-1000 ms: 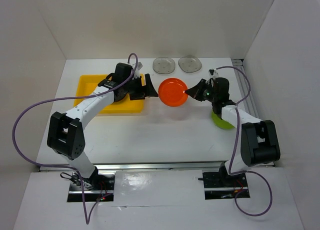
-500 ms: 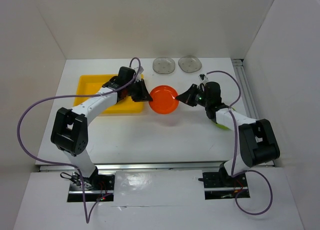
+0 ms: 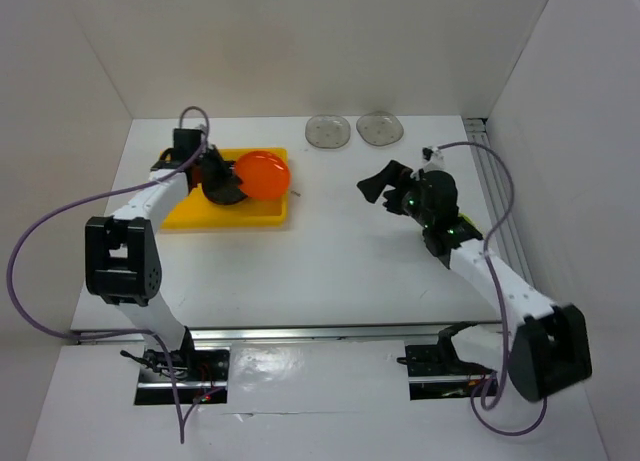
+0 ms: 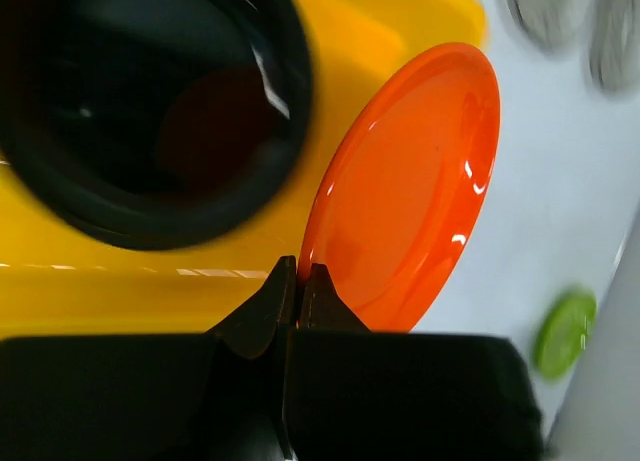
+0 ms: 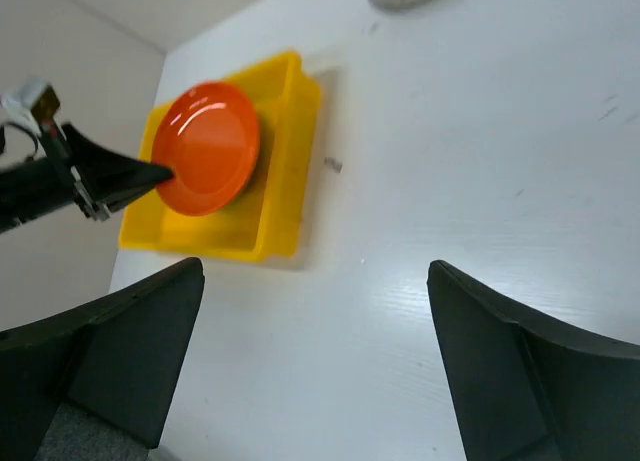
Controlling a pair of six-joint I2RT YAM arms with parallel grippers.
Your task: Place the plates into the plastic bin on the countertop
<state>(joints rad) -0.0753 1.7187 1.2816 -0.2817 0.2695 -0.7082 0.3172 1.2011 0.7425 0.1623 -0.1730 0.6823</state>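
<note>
The left gripper [image 4: 297,281] is pinched tight on the edge of a round orange plastic plate [image 4: 410,181]. It holds the plate in the air over the right part of the shallow yellow plastic bin [image 3: 180,217]. The plate is tipped up on its side, not flat. A round black plastic plate [image 4: 150,111] lies inside the bin, just beside the orange one.

The right gripper [image 3: 380,179] is spread wide and has nothing in it. It hangs over the white bench [image 3: 330,251], well to the right of the bin.

A round clear plastic plate [image 3: 327,131] and a second clear plate [image 3: 380,128] lie on the bench behind the bin and off to its right. A round lime green plate [image 4: 563,331] lies on the bench too, far from the bin.

I think the step now is putting the orange plate into the bin. Next, the left arm should go down a little and tip the plate flat. Then its gripper should open so the plate drops on or next to the black plate. It must be careful. A plate let go on its edge could roll or slide over the bin's right wall. The plates outside the bin are not yet picked up.
</note>
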